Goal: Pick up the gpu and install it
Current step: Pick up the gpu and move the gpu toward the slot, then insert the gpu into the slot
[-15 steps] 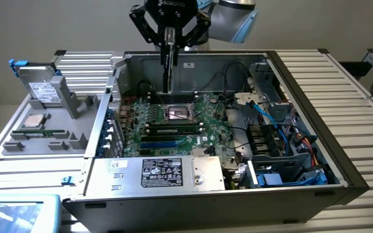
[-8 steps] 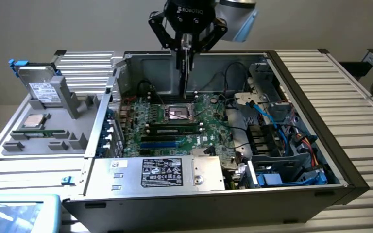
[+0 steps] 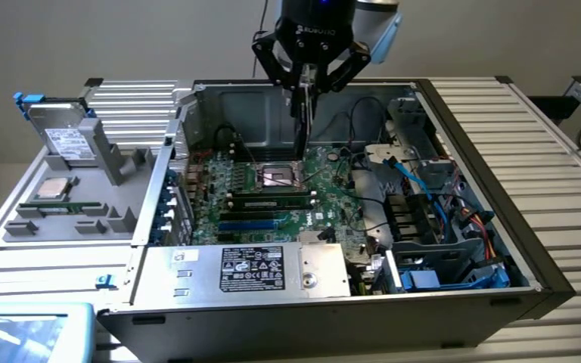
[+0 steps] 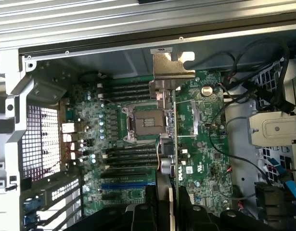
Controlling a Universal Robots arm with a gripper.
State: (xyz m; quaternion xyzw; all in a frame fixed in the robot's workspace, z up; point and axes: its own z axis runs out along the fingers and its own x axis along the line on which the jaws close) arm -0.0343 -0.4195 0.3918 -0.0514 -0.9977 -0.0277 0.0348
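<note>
Overhead, the arm points straight down, its gripper point(image 3: 311, 76) pinching the gpu point(image 3: 302, 121) upright above the motherboard point(image 3: 323, 215) inside the computer case point(image 3: 492, 144).

You have open room from above over the motherboard point(image 3: 316, 219) inside the computer case point(image 3: 225, 102). The gripper point(image 3: 307, 91) holds the gpu point(image 3: 304, 125) edge-down there. Black cables point(image 4: 284, 72) loop just to the exterior view's right of it. A RAM stick point(image 3: 270, 201) stands upright below, and a labelled metal box point(image 3: 255, 268) covers the near edge.
</note>
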